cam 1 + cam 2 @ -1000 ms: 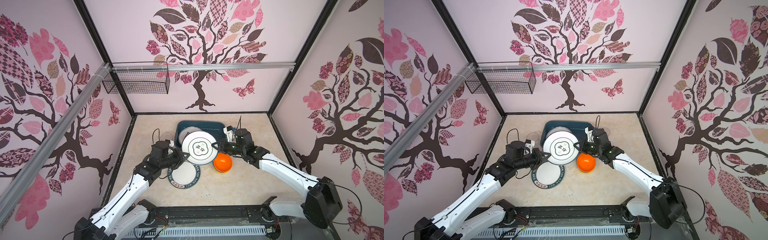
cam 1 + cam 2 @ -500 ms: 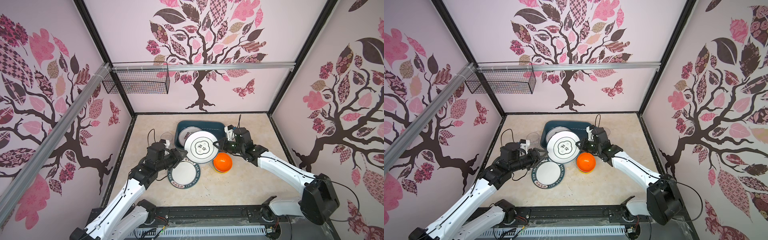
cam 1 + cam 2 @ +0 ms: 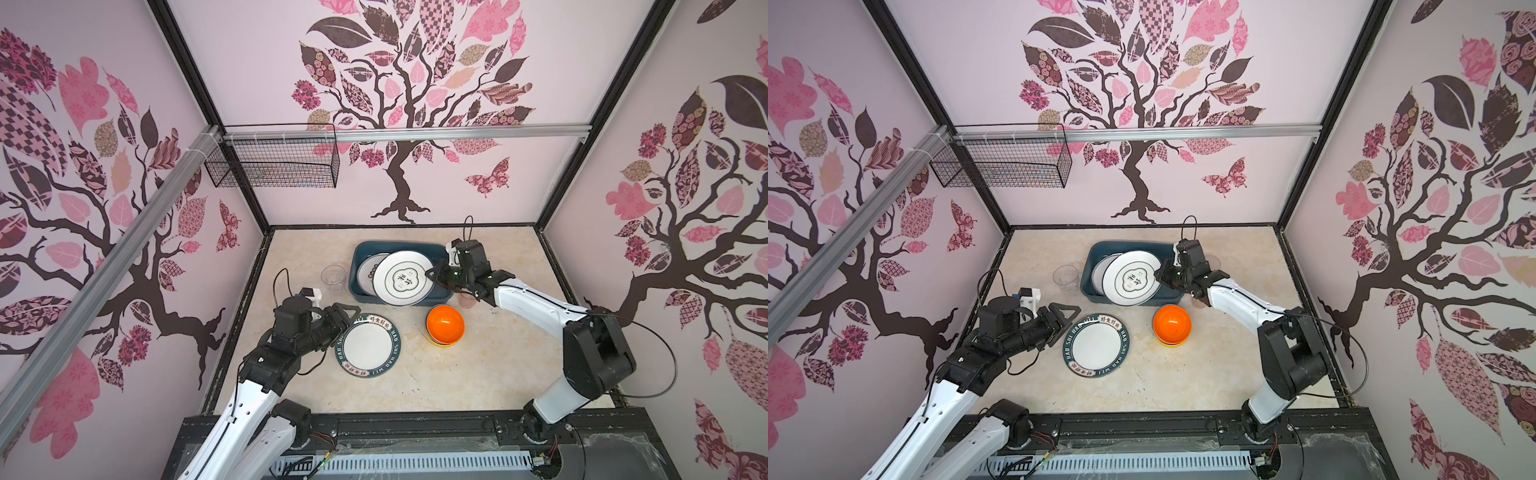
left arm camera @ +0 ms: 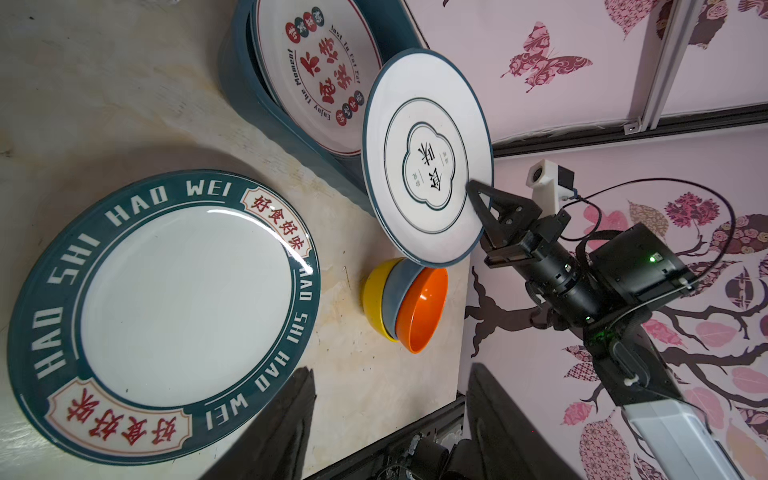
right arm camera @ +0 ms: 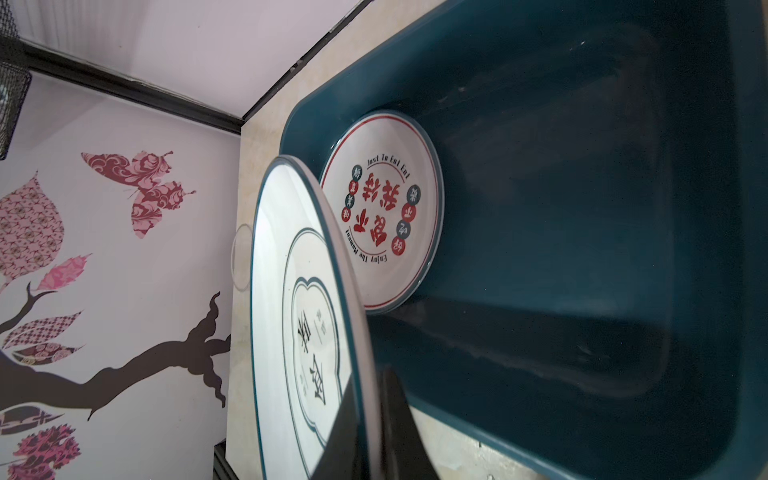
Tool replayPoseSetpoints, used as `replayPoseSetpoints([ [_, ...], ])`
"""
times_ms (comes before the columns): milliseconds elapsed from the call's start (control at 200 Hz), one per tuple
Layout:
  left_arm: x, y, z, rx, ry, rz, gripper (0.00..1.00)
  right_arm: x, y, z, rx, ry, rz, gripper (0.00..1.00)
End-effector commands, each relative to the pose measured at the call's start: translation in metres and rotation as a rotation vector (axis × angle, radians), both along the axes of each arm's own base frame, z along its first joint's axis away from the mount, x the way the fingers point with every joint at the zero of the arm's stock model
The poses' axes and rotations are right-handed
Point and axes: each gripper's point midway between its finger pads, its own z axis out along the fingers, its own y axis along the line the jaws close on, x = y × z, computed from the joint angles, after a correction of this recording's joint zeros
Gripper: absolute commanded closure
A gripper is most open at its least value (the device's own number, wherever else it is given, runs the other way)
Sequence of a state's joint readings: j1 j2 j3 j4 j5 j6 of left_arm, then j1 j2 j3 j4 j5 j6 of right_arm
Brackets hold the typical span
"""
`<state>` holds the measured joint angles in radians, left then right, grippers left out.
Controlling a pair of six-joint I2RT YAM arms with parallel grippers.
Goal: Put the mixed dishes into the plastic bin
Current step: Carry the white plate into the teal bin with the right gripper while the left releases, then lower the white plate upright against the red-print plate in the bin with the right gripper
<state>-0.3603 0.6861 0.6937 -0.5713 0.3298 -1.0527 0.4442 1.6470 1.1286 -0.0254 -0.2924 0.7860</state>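
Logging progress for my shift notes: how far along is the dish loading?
Done: one red-lettered plate sits in the bin. In hand: the right tool grips a white plate above the bin. Remaining on the table: teal-rimmed plate by the open left tool, bowl stack, clear cup, pinkish cup.

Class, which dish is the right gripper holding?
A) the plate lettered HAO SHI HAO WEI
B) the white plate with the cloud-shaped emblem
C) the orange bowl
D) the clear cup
B: the right gripper is clamped on the rim of the white plate, lowering it into the bin.
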Motion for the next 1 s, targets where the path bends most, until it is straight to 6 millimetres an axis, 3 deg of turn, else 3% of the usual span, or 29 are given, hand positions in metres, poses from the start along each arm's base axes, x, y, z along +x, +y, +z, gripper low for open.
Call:
replayPoseSetpoints([
  [0,-0.007,0.005,-0.018,0.032,0.034,-0.002,0.39,0.03,0.006,0.017,0.024,-0.065,-0.027,0.97],
  [430,-0.009,0.007,-0.026,0.04,0.059,0.006,0.38,0.072,0.021,-0.026,0.004,-0.006,-0.054,0.97],
  [995,-0.012,0.007,-0.038,0.034,0.087,0.008,0.38,0.088,0.029,-0.063,-0.005,0.049,-0.057,0.96],
])
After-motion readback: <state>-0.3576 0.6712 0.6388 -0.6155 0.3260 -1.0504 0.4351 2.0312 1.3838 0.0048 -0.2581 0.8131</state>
